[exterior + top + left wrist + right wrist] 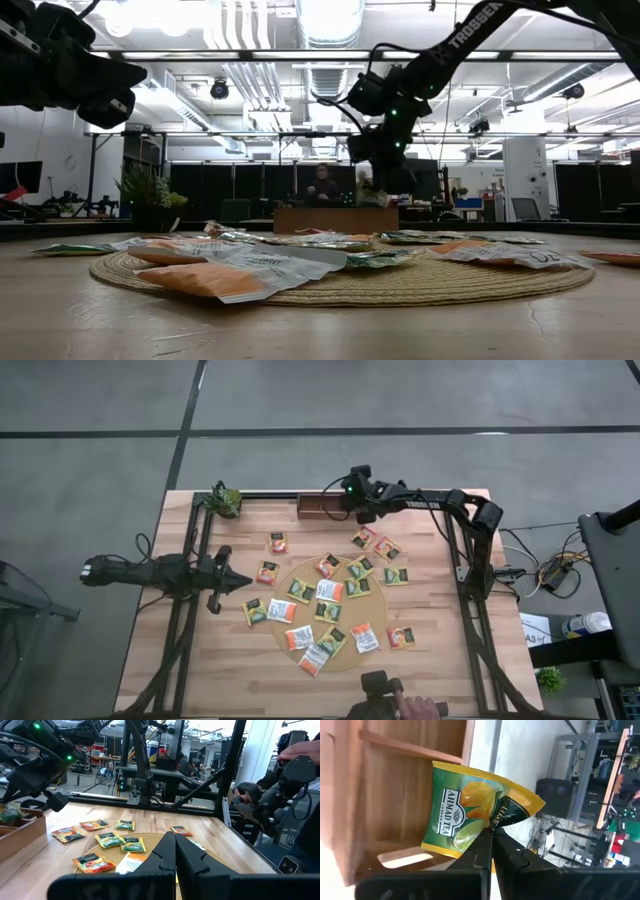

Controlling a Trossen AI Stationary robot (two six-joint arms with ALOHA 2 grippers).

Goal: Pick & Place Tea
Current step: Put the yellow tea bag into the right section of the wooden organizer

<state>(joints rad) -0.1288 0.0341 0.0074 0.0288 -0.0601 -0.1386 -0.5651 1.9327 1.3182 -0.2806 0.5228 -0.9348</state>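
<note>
A pale, plank-grained wooden desk (200,660) is seen to carry a large round woven mat (330,605), over and around which flat square foil tea sachets (328,590) in orange, white and green-and-yellow are scattered. At the desk's far edge a small brown wooden compartment tray (318,506) is set, and over it the right gripper (492,836) is held with its fingers pinched shut on a glossy green-and-yellow Ahmad Tea lemon-lime sachet (465,810). The left gripper (240,577) is held at the desk's left side, near the mat's edge, its dark fingers pressed together on nothing.
</note>
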